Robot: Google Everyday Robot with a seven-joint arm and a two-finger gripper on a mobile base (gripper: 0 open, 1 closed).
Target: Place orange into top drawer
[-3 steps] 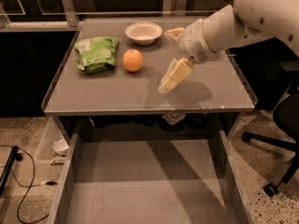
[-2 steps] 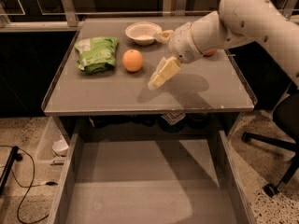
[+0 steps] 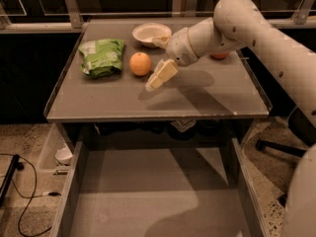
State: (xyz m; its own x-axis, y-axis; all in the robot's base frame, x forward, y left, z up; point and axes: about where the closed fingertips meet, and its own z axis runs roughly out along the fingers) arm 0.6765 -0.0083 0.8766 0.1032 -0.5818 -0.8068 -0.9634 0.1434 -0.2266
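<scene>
Lower left of the frame: a dark cable point(image 3: 23, 204) trails across the speckled floor; above it, a small white object point(image 3: 64, 155) sits in the shadow under the grey table point(image 3: 197, 101). On the table's left part lies a crumpled green bag point(image 3: 102, 57); its pale printing is too faint to read, and I can make out no brand. Just right of the bag, near it but apart, the orange point(image 3: 140, 63) rests on the tabletop, centre-left in the frame, and not in the top drawer point(image 3: 148, 201). The drawer stands pulled out across the bottom of the frame; its flat grey floor and low side walls show. Behind the orange, toward the upper centre, is a white bowl point(image 3: 148, 33); what it holds cannot be told. My gripper point(image 3: 158, 77) hangs just right of the orange; it points down and to the left and is low over the table, with its shadow beneath; a narrow gap lies between it and the fruit. It is wide open; it grasps nothing that can be seen. My white arm point(image 3: 242, 21) sweeps in from the upper right; behind it a small reddish-orange thing point(image 3: 220, 56) shows, mostly hidden. At the right edge, a dark chair leg point(image 3: 277, 148) rests on the floor.
</scene>
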